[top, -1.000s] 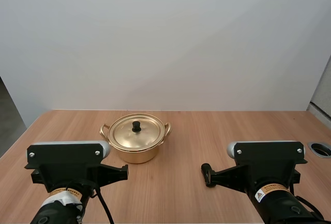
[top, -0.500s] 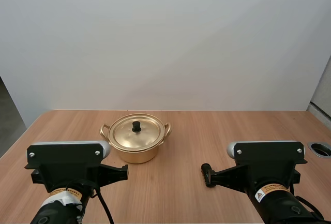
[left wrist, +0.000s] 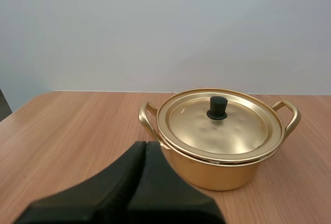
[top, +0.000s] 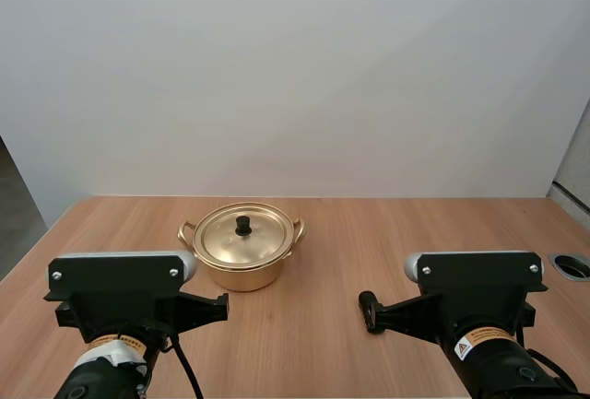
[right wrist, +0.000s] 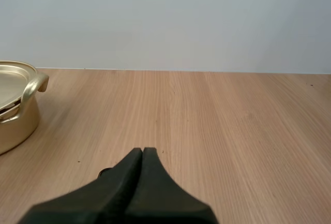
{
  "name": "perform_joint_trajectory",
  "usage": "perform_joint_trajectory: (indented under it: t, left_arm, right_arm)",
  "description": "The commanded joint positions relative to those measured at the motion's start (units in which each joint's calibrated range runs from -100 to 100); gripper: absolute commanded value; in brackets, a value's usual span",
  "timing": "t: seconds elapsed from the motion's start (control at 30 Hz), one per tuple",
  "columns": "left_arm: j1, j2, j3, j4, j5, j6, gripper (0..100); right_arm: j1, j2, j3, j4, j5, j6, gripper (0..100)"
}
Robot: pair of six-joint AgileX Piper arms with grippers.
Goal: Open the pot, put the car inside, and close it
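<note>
A golden pot (top: pixel 241 268) stands on the wooden table (top: pixel 396 233), left of centre, with its lid (top: pixel 226 238) on and a black knob (top: pixel 242 225) on top. In the left wrist view the pot (left wrist: pixel 217 169) is just ahead of my left gripper (left wrist: pixel 145 144), whose fingers lie together as one dark wedge, a short way short of the near handle (left wrist: pixel 146 120). My right gripper (right wrist: pixel 142 150) is shut on nothing over wood where the small black car lies, partly hidden behind the fingers, with the pot's right handle (right wrist: pixel 35 84) off to its side.
A round metal-rimmed hole (top: pixel 572 265) sits in the table near its right edge. The table's left edge (top: pixel 46 228) drops to dark floor. Wood, bare but for the car, lies between the pot and both arms.
</note>
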Motion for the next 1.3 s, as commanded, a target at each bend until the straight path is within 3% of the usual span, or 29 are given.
perform_joint_trajectory:
  t: [0.0, 0.3, 0.43, 0.5, 0.6, 0.7, 0.8, 0.87, 0.97, 1.1, 1.17, 1.27]
  left_arm:
    - [0.04, 0.00, 0.00, -0.06, -0.06, 0.00, 0]
    - [0.04, 0.00, -4.19, -1.81, -0.22, 0.00, 0]
    - [0.04, 0.00, -10.56, -2.24, -5.82, 0.00, 0]
    - [0.04, 0.00, -14.55, 1.29, -7.74, 0.00, 0]
    - [0.04, 0.00, -20.62, 3.95, -4.16, 0.00, 0]
    - [0.90, 0.00, -24.94, 3.95, 2.28, 0.00, 0]
    - [1.17, 0.00, -25.87, 3.95, -0.15, 0.77, 0]
    - [1.17, 0.11, -26.05, 2.48, -3.38, 5.29, 0]
    - [1.17, 5.55, -27.81, -8.76, 0.33, 20.45, 0]
    - [1.27, 19.50, -33.11, -24.89, 27.55, 47.16, 0]
    - [1.27, 28.04, -36.88, -28.00, 36.86, 50.52, 0]
    - [1.27, 39.64, -42.22, -31.42, 38.98, 50.61, 0]
  right_arm:
    - [0.01, 0.01, 0.00, -0.35, 0.03, 0.05, 0]
    - [0.01, 0.01, -0.24, -8.20, -5.44, 0.05, 0]
    - [0.01, 0.01, -6.86, -10.78, -7.11, 0.05, 0]
    - [0.01, 0.01, -11.26, -13.66, -7.11, 0.05, 0]
    - [0.01, 0.01, -18.63, -16.50, -0.48, 0.05, 0]
    - [0.01, 0.01, -26.87, -14.40, 14.82, 1.71, 0]
    - [0.01, 0.61, -31.49, -10.04, 23.48, 0.77, 0]
    - [0.01, 1.93, -32.44, -5.64, 25.49, -4.99, 0]
    - [0.01, 5.62, -32.44, 2.39, 28.39, -16.56, 0]
    - [0.01, 10.62, -32.44, 11.53, 29.04, -23.63, 0]
    - [-0.47, 11.83, -32.44, 12.96, 29.04, -24.53, 0]
    - [-1.03, 12.13, -32.44, 12.97, 31.51, -24.85, 0]
